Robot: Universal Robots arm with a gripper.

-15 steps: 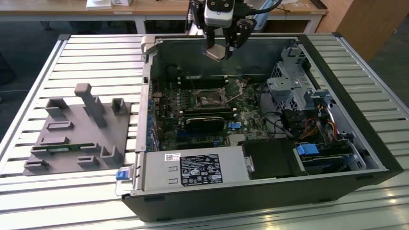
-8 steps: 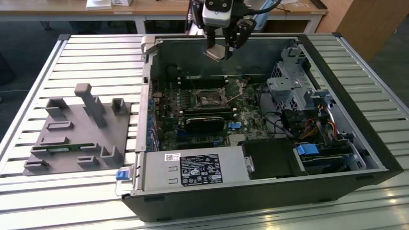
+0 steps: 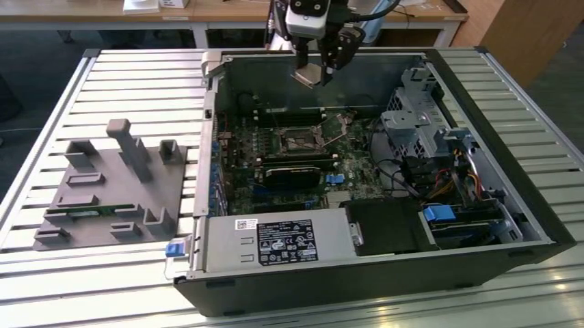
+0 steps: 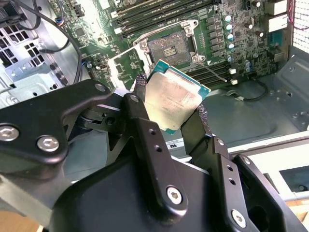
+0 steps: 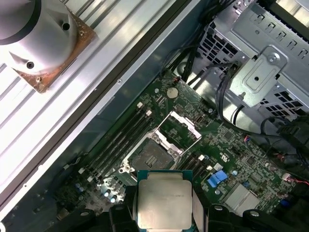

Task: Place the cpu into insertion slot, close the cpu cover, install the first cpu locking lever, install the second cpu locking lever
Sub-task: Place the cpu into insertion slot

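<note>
The jaws are closed part-way on the chip (image 4: 176,99), pinching it by two opposite edges so that its silvery lid faces both wrist cameras. In the exterior view the gripper (image 3: 319,68) hangs above the far side of the open computer case (image 3: 538,225), with the chip (image 3: 310,74) tilted at its tip, in the air and well apart from the board below.

The case lies on its side on a slatted metal table (image 3: 137,75). Inside it is a green circuit board (image 3: 242,154) with the square socket (image 3: 297,141) near its middle. A black block (image 3: 292,176) sits just beside the socket, and a grey power box (image 3: 273,242) fills the near corner. A metal drive cage (image 3: 415,130) and bundled cables (image 3: 452,181) are on the exterior view's right. The socket (image 4: 169,48) is bare, its cover plate (image 4: 126,66) swung up off it and standing open on its hinge. The first wrist view shows the same: socket (image 5: 147,154) uncovered, cover plate (image 5: 182,126) raised beside it, chip (image 5: 163,200) held short of both.

The power box carries a black-and-white label (image 3: 284,242). The chip's lid bears faint print, too faint to make out.

The exterior view takes in a grey holder (image 3: 109,198) on the table at its left, with a thin green strip (image 3: 87,212) lying in one recess. The first wrist view brings in a silvery round post (image 5: 34,29) on a brownish plate.
</note>
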